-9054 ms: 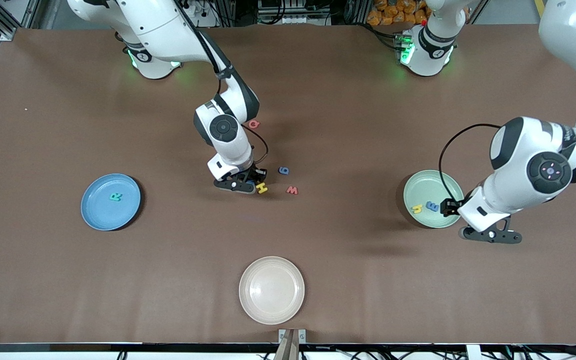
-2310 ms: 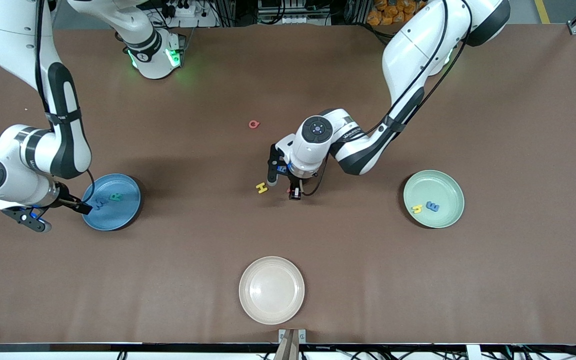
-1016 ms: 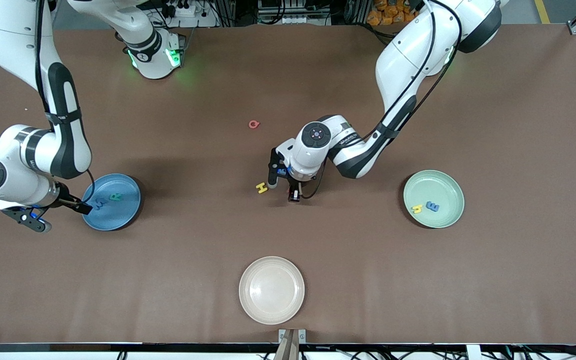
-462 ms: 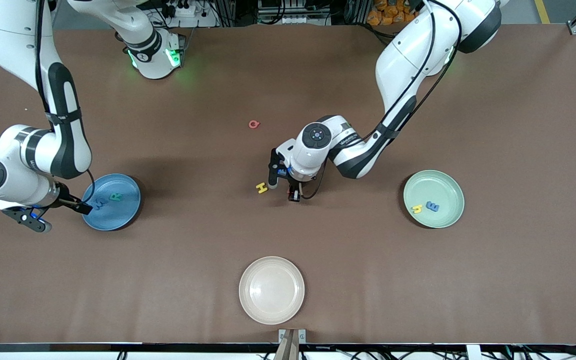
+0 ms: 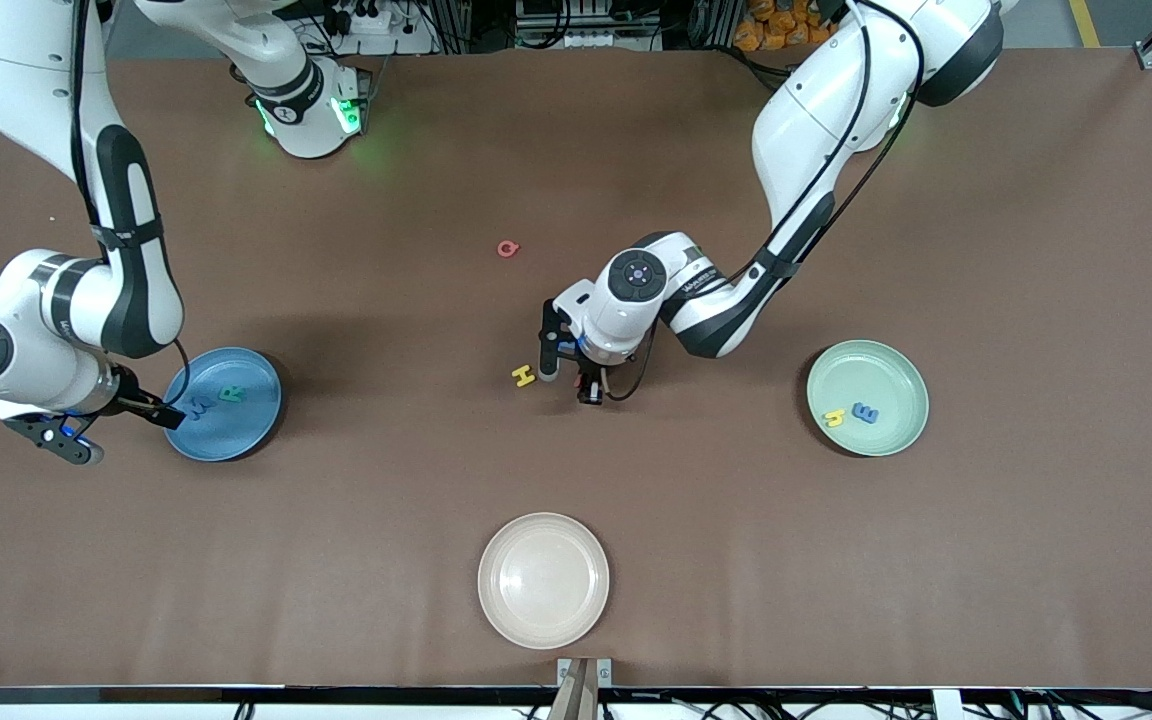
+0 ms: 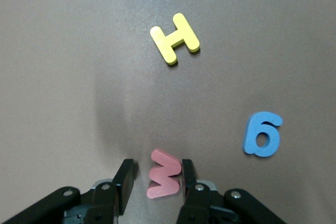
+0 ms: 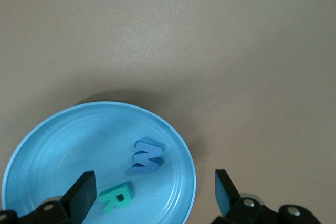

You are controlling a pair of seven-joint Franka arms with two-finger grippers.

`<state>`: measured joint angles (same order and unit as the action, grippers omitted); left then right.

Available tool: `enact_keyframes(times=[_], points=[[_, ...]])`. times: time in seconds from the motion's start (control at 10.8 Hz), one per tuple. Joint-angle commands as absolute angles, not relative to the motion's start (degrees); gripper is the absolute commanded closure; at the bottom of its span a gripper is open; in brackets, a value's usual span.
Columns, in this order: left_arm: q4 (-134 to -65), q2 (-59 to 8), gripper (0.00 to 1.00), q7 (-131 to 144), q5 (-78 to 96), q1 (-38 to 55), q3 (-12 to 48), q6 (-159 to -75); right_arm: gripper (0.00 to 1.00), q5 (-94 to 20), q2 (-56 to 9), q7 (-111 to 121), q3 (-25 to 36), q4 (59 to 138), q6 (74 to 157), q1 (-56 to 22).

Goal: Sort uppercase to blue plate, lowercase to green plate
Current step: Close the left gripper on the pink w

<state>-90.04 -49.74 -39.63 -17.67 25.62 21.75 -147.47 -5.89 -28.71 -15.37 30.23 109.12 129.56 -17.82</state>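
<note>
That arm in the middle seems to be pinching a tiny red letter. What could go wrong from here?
The left gripper has its fingers at either side of the red w, but one still shows a gap; the small foam piece might slip or twist when lifted. The blue g and yellow H lie close by and could get nudged. The right gripper, open, waits above the blue plate.
</note>
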Motion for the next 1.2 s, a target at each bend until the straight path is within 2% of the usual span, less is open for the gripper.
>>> enact_keyframes(times=[0.0,0.46,1.11], points=[[-89.1,-51.0,0.56,-40.5,-15.4,26.5,20.5,-148.4,0.0,-6.8,-28.9,-15.3,29.8,108.4,129.2,-17.2],[-89.2,-51.2,0.64,-40.4,-15.4,26.5,20.2,-148.4,0.0,-6.8,-28.8,-15.3,29.8,108.4,129.3,-17.2],[-89.1,-51.9,0.65,-40.4,-14.5,26.8,19.5,-148.4,0.0,-6.8,-28.9,-15.3,29.8,108.4,129.3,-17.5]])
